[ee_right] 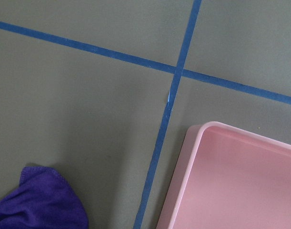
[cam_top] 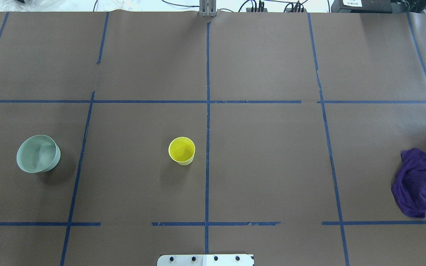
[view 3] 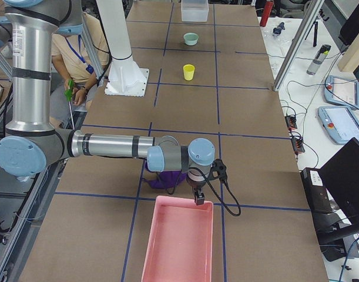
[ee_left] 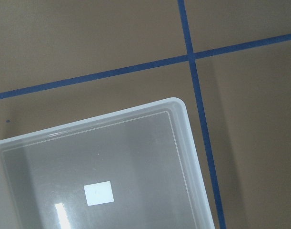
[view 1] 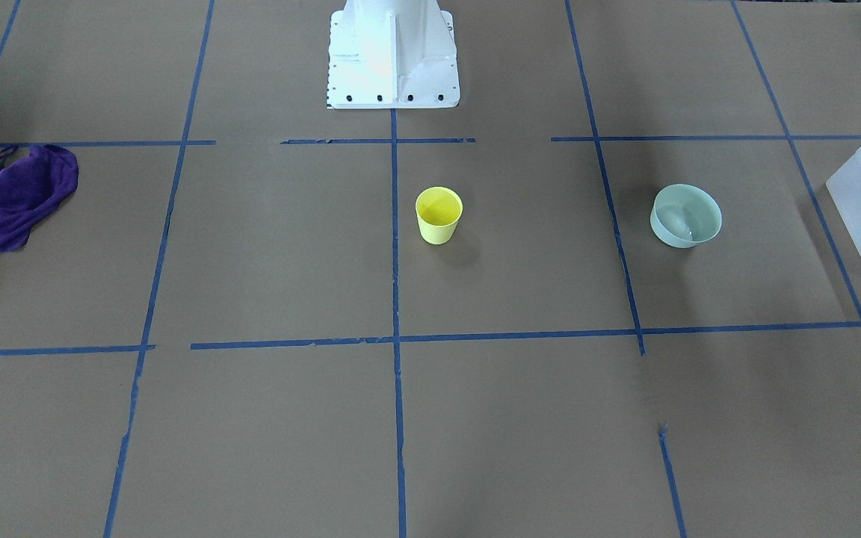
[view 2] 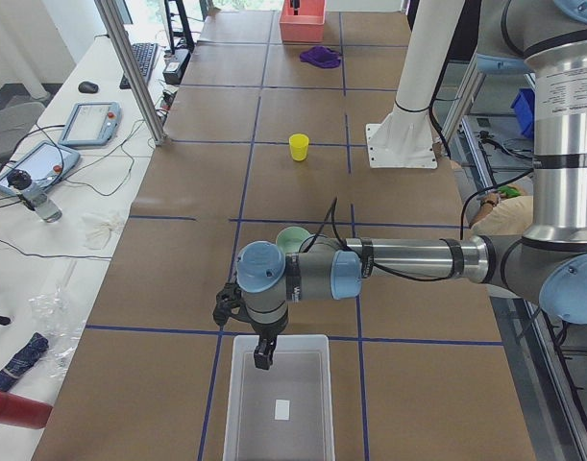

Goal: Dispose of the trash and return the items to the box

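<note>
The table is covered with brown paper [cam_top: 272, 166], divided into squares by blue tape lines [cam_top: 208, 122]. At the far left end stands the box [view 2: 298, 437], upright, with only a white label [ee_left: 98, 193] on its floor. The left gripper [view 2: 262, 357] hangs above the box edge that faces the bowl; I cannot tell how its jaws stand. Next comes the mint-green bowl [cam_top: 38, 153], upright, near the box. The yellow cup [cam_top: 182, 150] stands upright near the middle, just left of the centre line. A purple cloth [cam_top: 416, 183] lies crumpled at the right. Beyond it, the right gripper [view 3: 198, 197] hangs over the rim of a pink tray [view 3: 179, 247]; its jaws also cannot be judged.
</note>
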### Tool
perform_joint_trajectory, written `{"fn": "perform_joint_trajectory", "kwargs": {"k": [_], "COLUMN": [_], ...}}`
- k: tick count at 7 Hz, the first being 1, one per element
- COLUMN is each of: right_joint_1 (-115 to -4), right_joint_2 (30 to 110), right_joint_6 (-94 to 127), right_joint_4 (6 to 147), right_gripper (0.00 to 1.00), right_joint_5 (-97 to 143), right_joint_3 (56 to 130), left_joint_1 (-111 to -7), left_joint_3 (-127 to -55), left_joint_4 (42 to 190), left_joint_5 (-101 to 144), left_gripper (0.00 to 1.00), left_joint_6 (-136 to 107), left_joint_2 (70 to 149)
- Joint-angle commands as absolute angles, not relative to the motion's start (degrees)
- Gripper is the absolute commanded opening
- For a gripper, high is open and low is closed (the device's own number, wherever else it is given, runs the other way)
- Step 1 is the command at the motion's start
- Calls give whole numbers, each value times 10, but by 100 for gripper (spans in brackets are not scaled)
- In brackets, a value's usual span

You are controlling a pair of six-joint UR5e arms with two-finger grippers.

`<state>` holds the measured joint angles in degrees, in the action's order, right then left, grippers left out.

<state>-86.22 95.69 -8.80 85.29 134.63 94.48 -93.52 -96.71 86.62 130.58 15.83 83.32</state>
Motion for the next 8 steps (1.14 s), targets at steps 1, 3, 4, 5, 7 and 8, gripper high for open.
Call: {"fn": "perform_joint_trajectory", "kwargs": {"k": [1, 3, 4, 5, 7, 8], "right_joint_1": [-862, -860, -860, -854, -851, -851], "right_joint_2": [957, 951, 948, 947, 949, 951], "right_joint_6": [-87, -87, -88, -90, -91, -91], "right_joint_4": [853, 852, 851, 850, 852, 851], "right_gripper": [100, 100, 100, 100, 100, 100], "right_joint_5": [1350, 1352, 1353, 1354, 1355, 1354], "right_joint_3": [948, 947, 952, 970, 967, 960], "left_joint_1": [-925, -922, -922, -920, -921, -921], "left_joint_3": [-964, -966, -969, -973, -957, -958], "left_joint_4": [894, 907, 910, 911, 998, 1002], "left_joint_5": [1306, 1307, 1307, 1306, 1309, 1340], "left_gripper": [100, 100, 100, 100, 100, 100], "left_joint_6": [160, 159, 156, 156, 156, 157], "left_joint_2": [828, 827, 828, 833, 824, 820]}}
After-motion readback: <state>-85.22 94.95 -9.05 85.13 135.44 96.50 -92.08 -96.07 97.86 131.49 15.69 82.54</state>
